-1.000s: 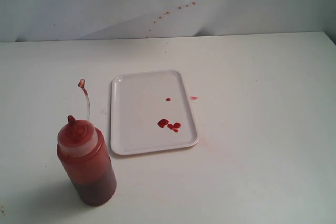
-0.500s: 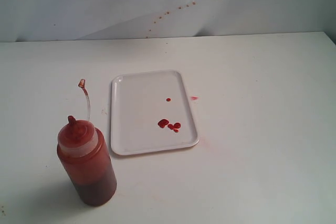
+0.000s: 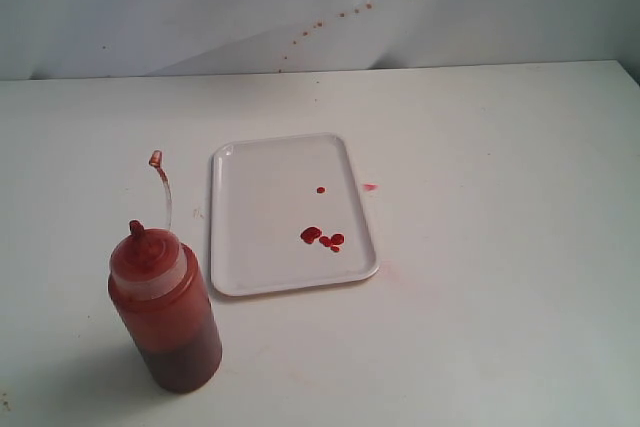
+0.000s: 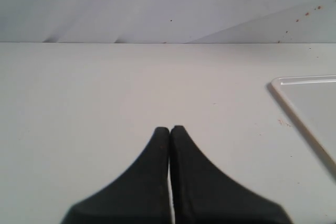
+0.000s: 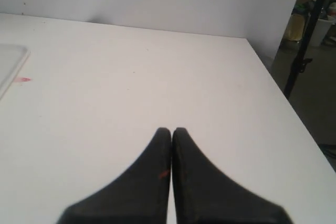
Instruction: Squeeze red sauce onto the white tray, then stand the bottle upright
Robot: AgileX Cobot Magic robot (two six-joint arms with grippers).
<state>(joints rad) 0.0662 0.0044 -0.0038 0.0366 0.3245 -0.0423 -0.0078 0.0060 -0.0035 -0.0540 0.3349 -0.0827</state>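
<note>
The squeeze bottle (image 3: 165, 322) stands upright on the desk (image 3: 480, 247) beside the white tray (image 3: 260, 177), which holds red sauce (image 3: 312, 235) blobs. The left gripper (image 4: 170, 128) and right gripper (image 5: 171, 129) are both closed tight and empty.

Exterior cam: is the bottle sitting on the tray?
No, the bottle stands upright on the table, beside the tray and apart from its rim.
</note>
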